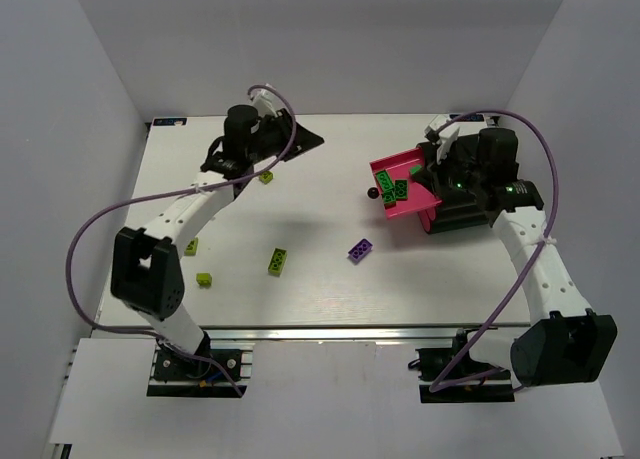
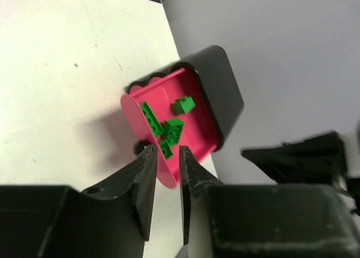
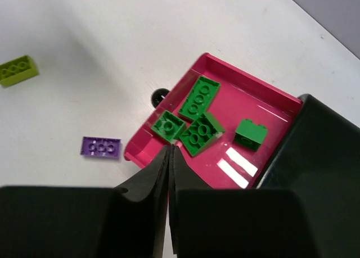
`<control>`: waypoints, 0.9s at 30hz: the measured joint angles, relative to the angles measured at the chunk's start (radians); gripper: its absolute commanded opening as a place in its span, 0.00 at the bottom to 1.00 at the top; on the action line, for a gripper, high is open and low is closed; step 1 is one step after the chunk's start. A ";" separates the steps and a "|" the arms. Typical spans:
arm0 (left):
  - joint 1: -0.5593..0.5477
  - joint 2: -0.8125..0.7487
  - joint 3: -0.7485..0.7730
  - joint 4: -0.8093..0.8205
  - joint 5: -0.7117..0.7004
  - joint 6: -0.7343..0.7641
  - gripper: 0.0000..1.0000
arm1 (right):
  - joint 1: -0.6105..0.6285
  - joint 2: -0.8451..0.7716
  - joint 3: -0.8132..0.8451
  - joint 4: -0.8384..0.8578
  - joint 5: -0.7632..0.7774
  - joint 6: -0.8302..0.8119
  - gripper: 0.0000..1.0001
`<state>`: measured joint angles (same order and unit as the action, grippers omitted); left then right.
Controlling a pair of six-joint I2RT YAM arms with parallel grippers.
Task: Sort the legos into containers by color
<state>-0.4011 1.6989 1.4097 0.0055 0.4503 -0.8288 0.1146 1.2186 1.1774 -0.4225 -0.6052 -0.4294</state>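
Four dark green legos [image 3: 199, 131] are sitting in the pink drawer [image 3: 239, 103]. I am hovering the right pincer [image 3: 169, 151] above its rim, closed and empty. The left pincer [image 2: 167, 151] is gaping slightly, gripping nothing. Next, I judge, I am reopening by the pink drawer.

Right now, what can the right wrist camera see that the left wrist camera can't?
Only the right wrist view: a purple brick and a lime-green brick lying loose, plus the right gripper, shut. Only the left wrist view: the left gripper, fingers slightly apart, nothing between them. Both: the pink drawer holding dark green bricks.
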 measured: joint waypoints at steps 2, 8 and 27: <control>0.014 -0.069 -0.083 0.053 0.006 -0.020 0.35 | 0.007 0.013 0.001 0.006 0.040 0.009 0.07; -0.049 0.040 -0.152 0.138 0.053 -0.097 0.35 | 0.016 0.083 0.070 0.032 0.255 0.074 0.18; -0.178 0.542 0.251 0.045 0.124 -0.200 0.47 | -0.092 0.156 0.183 0.060 0.475 0.226 0.43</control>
<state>-0.5789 2.2410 1.6608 0.0509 0.5743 -1.0290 0.0231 1.3743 1.3605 -0.3630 -0.1299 -0.2035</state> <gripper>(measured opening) 0.448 0.432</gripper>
